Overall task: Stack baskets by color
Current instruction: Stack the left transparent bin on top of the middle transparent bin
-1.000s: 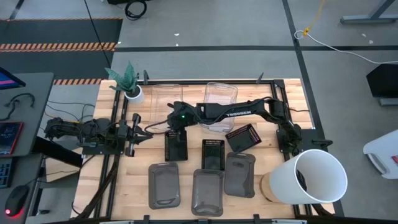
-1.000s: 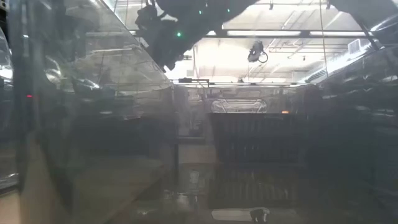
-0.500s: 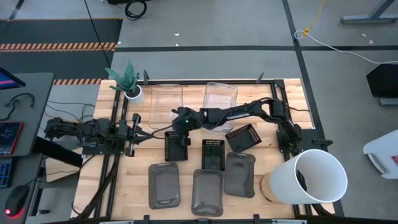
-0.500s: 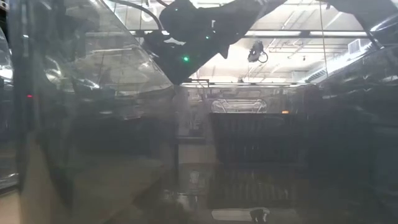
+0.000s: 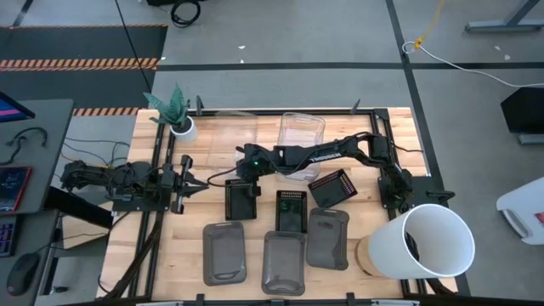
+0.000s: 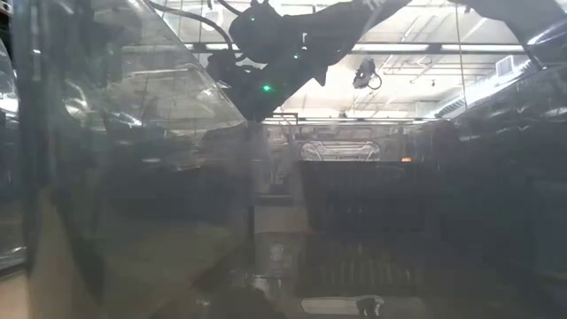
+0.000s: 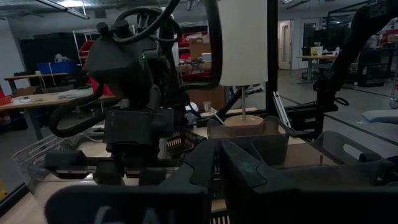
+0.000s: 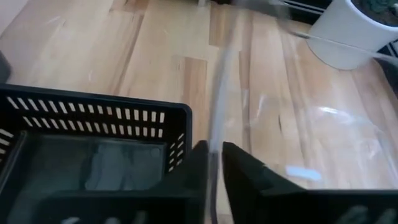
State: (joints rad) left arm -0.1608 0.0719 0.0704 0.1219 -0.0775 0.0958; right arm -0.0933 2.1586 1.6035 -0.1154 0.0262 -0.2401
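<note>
Two clear baskets (image 5: pixel 231 134) (image 5: pixel 302 134) stand along the table's far side. Three black slotted baskets (image 5: pixel 240 200) (image 5: pixel 291 211) (image 5: pixel 331 189) lie mid-table. Nearer the front lie three dark grey baskets (image 5: pixel 225 253) (image 5: pixel 284 262) (image 5: pixel 327 238). My right gripper (image 5: pixel 241 167) reaches across from the right and is shut on the left clear basket (image 8: pixel 298 124). Just beside it stands the left black basket (image 8: pixel 93 143). My left gripper (image 5: pixel 189 181) waits at the table's left edge, shut, with nothing in it. My right gripper pinches the left clear basket's near wall (image 8: pixel 217 134) at its rim, close to the right corner, one finger inside and one outside. The fingers slant down from the table's right and lie along the wall. Whether the basket's floor is off the table I cannot tell.
A white plant pot (image 5: pixel 181 127) stands at the far left corner, just left of the held basket. A lamp with a big white shade stands at the near right. Bare wood shows between the clear baskets and the black ones.
My right gripper has sunk toward the near wall of the left clear basket and shut on its rim. The left arm has kept still.
</note>
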